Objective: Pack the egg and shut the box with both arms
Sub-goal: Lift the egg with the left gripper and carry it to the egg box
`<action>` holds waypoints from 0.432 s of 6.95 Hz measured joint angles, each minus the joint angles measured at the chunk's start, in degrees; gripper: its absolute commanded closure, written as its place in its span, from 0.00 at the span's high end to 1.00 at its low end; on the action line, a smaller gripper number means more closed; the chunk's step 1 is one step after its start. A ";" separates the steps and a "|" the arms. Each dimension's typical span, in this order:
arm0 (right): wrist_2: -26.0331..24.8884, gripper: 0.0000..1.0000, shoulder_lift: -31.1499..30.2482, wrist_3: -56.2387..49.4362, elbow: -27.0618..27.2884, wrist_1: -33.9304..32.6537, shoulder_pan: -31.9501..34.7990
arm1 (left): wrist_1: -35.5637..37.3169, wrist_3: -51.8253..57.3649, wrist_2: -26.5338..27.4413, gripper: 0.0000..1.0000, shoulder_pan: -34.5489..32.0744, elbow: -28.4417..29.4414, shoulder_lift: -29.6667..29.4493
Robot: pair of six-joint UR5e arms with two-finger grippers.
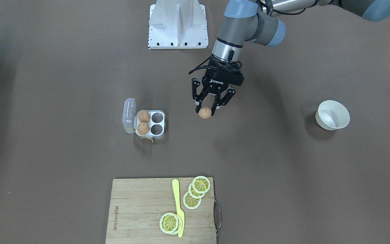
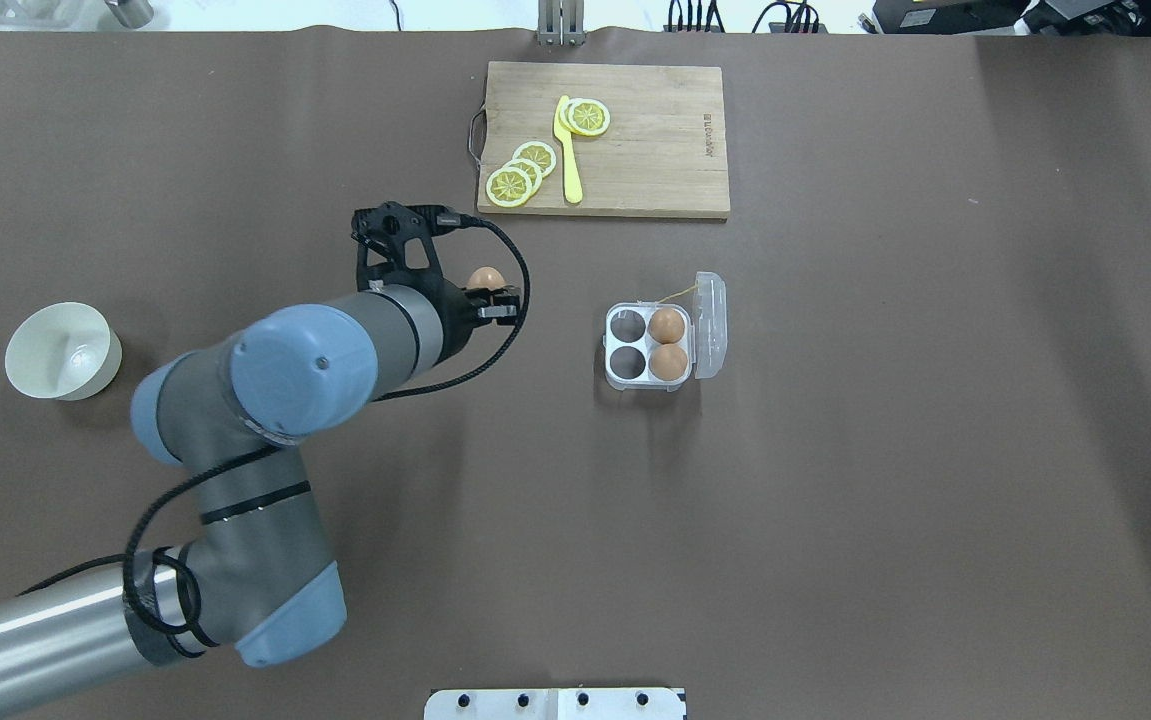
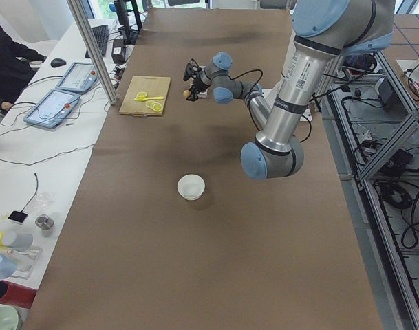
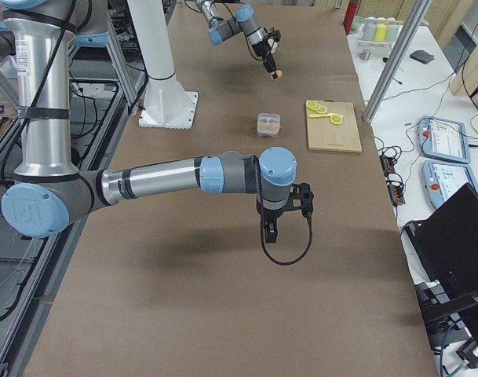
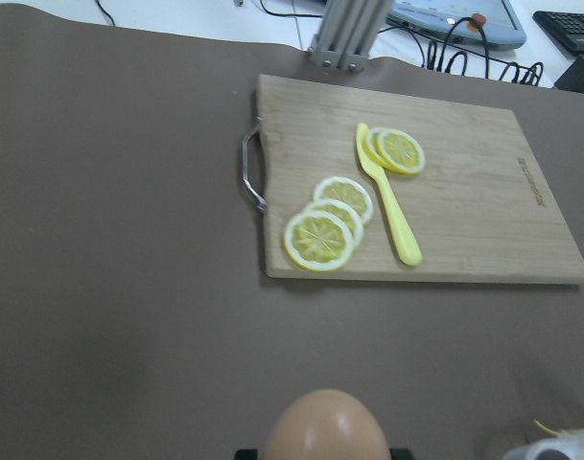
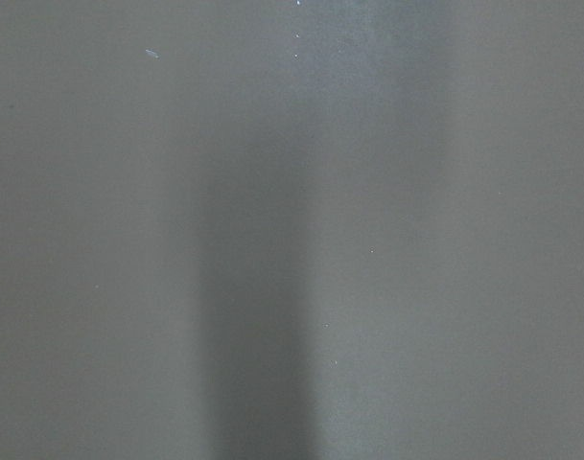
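My left gripper [image 1: 205,108] is shut on a tan-brown egg [image 1: 205,113] and holds it above the table, some way to the side of the box [image 1: 158,135]. The egg also shows at the bottom of the left wrist view [image 5: 325,429] and in the overhead view [image 2: 486,277]. The clear box lies open with its lid [image 1: 129,114] on the side away from the gripper. Two eggs [image 1: 143,116] sit in the cups next to the lid; the two cups nearer the gripper are empty. My right gripper [image 4: 270,232] hangs over bare table; it is open.
A white bowl [image 1: 332,115] stands on the table on my left side. A wooden cutting board [image 1: 140,210] with lemon slices [image 1: 201,184] and a yellow knife [image 1: 178,206] lies at the far edge. A white metal stand [image 1: 178,23] is at the robot's base.
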 measured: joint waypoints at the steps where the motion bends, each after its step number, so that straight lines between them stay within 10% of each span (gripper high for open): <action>1: 0.03 1.00 0.10 0.49 0.28 0.05 0.00 | -4.30 -2.07 3.74 0.00 2.25 3.45 -1.55; 3: 0.09 1.00 0.36 1.18 0.59 0.17 -0.12 | -14.13 -4.92 8.73 0.00 4.95 12.52 -5.38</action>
